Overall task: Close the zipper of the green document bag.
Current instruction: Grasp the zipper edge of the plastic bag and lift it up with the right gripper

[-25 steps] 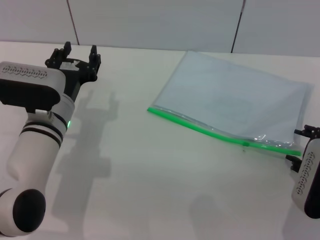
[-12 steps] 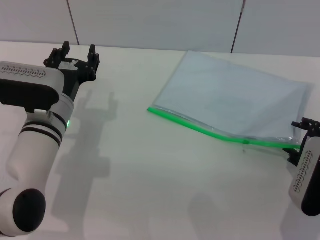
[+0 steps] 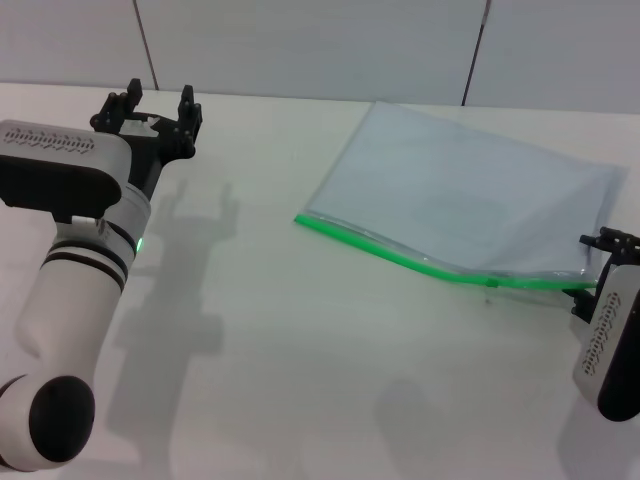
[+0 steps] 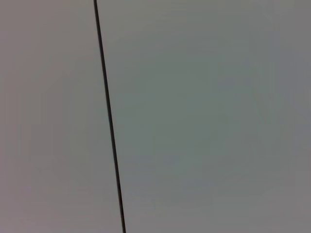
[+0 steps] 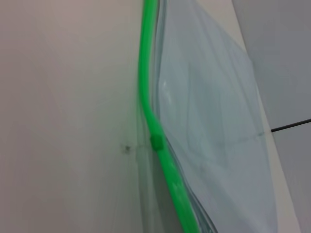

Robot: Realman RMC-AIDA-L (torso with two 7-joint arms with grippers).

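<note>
The green document bag [image 3: 470, 205] lies flat at the table's far right, its translucent bluish sheet also filling part of the right wrist view [image 5: 214, 121]. Its zipper [image 3: 400, 255] is a bright green strip along the near long edge, with the small slider tab [image 3: 490, 284] toward the right end. The wrist view shows the zipper [image 5: 146, 82] and slider [image 5: 156, 142] too. My right gripper [image 3: 596, 270] stands open at the zipper's right end, a finger on either side of the strip. My left gripper [image 3: 156, 112] is open, raised at the far left.
The white table [image 3: 300, 340] stretches between the two arms. A grey panelled wall [image 3: 300, 45] rises behind it, and the left wrist view shows only wall [image 4: 204, 116] with a dark seam [image 4: 109, 116].
My right gripper has moved forward and a little left, up to the right end of the zipper. The left arm has stayed put, but the bag's right zipper end has shifted back a little.
</note>
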